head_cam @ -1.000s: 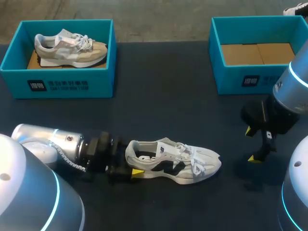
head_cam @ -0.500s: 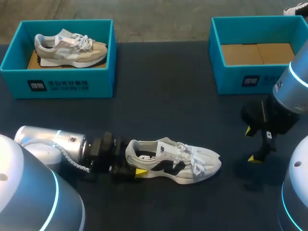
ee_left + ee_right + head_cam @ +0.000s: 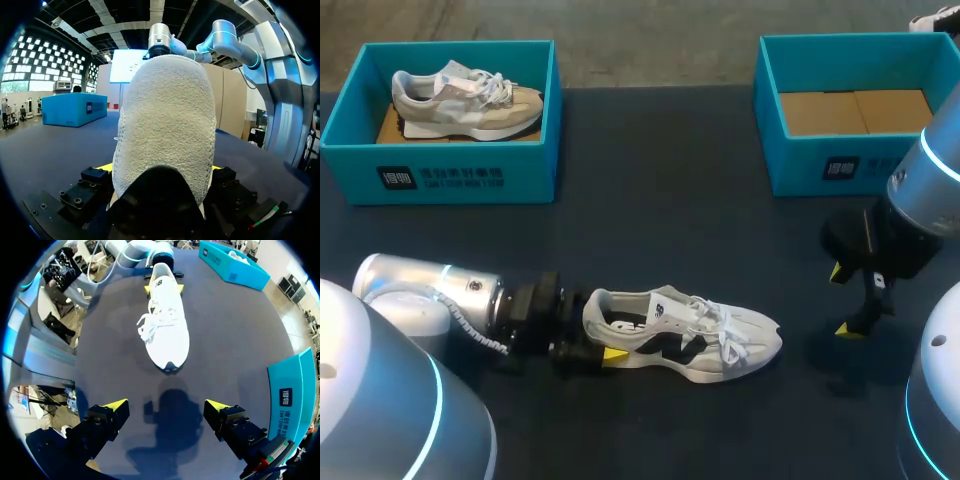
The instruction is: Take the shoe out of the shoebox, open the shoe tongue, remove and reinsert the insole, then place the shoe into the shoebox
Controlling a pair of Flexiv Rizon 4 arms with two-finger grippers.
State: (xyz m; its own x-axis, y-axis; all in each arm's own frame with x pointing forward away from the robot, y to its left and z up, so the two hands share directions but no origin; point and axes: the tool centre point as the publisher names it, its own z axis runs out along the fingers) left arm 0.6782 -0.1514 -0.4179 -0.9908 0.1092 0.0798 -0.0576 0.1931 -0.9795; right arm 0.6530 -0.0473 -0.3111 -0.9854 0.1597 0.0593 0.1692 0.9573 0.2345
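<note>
**A:** What does the white shoe [image 3: 685,335] rest on?

**B:** The dark table [image 3: 660,200]. The shoe stands upright on its sole, outside both boxes, with its tongue and laces facing up.

**A:** Where are the arms in relation to it?

**B:** The left arm [image 3: 430,295] lies low, straight behind the shoe's heel. The right arm [image 3: 920,215] hangs past the toe, well apart from the shoe.

**A:** And the boxes?

**B:** There are two blue ones, both on the far side of the white shoe from the robot. The left box [image 3: 440,175] stands well off beyond the heel end and holds a beige shoe [image 3: 465,100]. The right box [image 3: 840,165] stands well off beyond the toe end, and its brown cardboard floor is showing.

**A:** What about the grippers?

**B:** The left gripper [image 3: 592,345] pinches the white shoe at the heel, with one yellow tip against each side. In its own wrist view the heel fills the space between the fingers. The right gripper [image 3: 165,407] is spread wide above the table, near the toe. It isn't touching the shoe, whose toe points toward it.
</note>
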